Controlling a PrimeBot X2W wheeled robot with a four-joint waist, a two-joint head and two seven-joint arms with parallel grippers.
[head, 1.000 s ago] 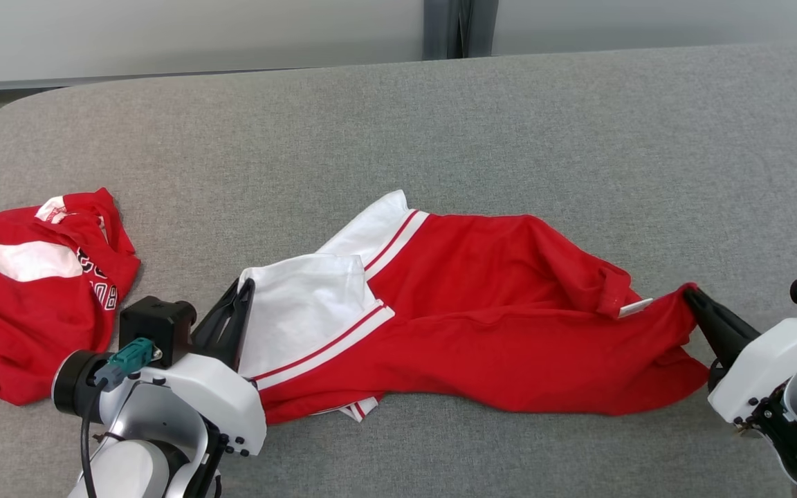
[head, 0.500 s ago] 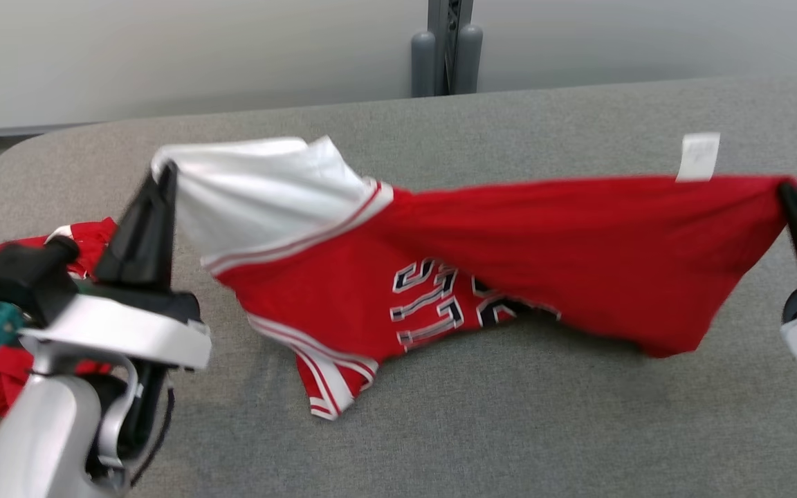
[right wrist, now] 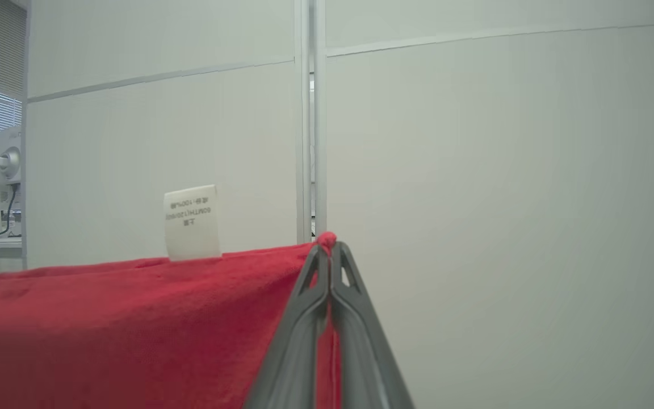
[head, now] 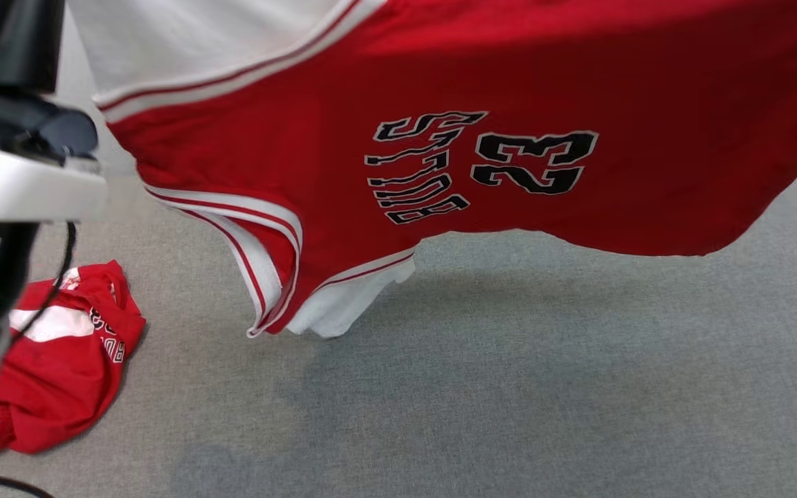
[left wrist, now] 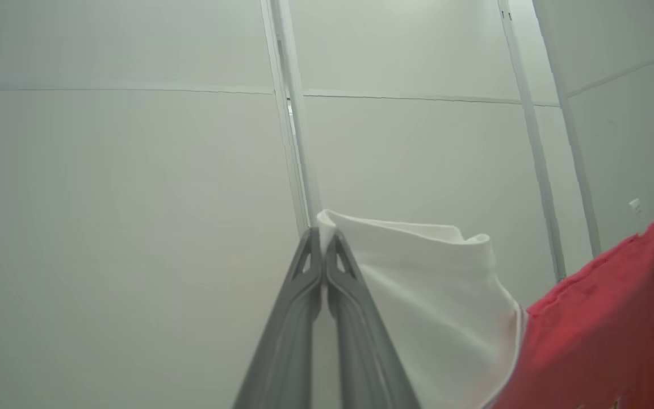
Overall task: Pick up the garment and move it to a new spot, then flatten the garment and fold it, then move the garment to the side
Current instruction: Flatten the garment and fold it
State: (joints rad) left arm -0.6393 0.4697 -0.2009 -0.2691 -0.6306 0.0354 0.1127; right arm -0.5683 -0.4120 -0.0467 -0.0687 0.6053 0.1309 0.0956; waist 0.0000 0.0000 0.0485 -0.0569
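Red shirt, head view: the garment [head: 509,90] hangs in the air above the grey worktop [head: 544,387], not touching it. "23" & letters show upside down.
Low bit: a white flap [head: 343,304] dangles lowest, over the worktop's middle.
Other shirt: a 2nd red shirt [head: 59,360] lies crumpled on the worktop's left side, apart from the hanging one.
Left arm: pale wrist [head: 18,187] at top left, up by the white end.
Left wrist view: left gripper [left wrist: 322,238] fingers pressed together, pinching the white corner. Cloth drops away from there, white then red.
Right wrist view: right gripper [right wrist: 327,245] fingers pressed together, pinching a red corner. A white tag [right wrist: 192,222] sticks up from the top edge nearby.
Key thing: the garment's long way runs left-to-right, strung between both grippers & hanging below them. Each arm has 1 end, so neither is nearer.
Next, my guess: both arms go on lifting together, cloth kept tight, before it lands flat on a fresh spot away from the 2nd shirt.
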